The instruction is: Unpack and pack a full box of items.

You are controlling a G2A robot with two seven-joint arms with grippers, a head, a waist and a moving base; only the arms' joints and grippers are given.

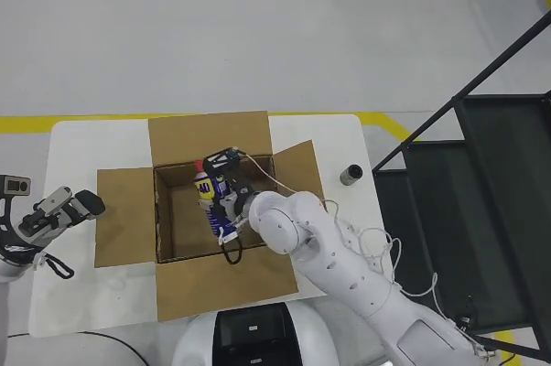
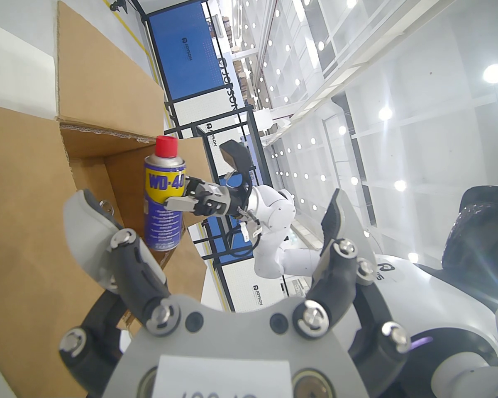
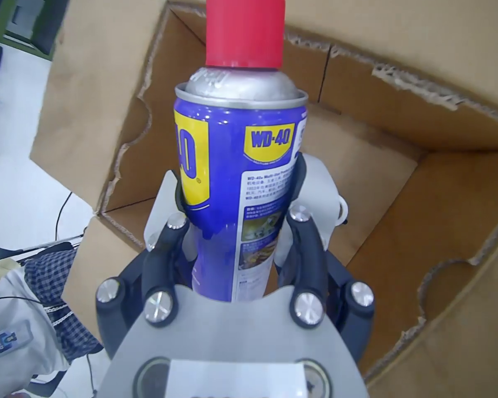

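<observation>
My right tool (image 3: 240, 192) is clenched on the spray can (image 3: 236, 155), one finger (image 3: 162, 205) on each side of the blue body, below the yellow label. I hold the can nearly on its side in the mouth of the cardboard box (image 1: 211, 137), with its red cap higher than the rim. From above, the can (image 1: 207, 188) sits toward the far wall of the box, and brown cardboard floor shows beside and below it. All four flaps are folded outward over the white surface (image 1: 92, 146), the right one standing up at an angle.

My left tool (image 1: 70, 206) hangs at the left edge of the surface, apart from the box's left flap, its fingers spread and grasping nothing. From its wrist I see the can (image 2: 164, 205) gripped side-on by my other tool (image 2: 186, 198).

A small dark cylinder (image 1: 351, 174) stands on the surface beyond the right flap.
</observation>
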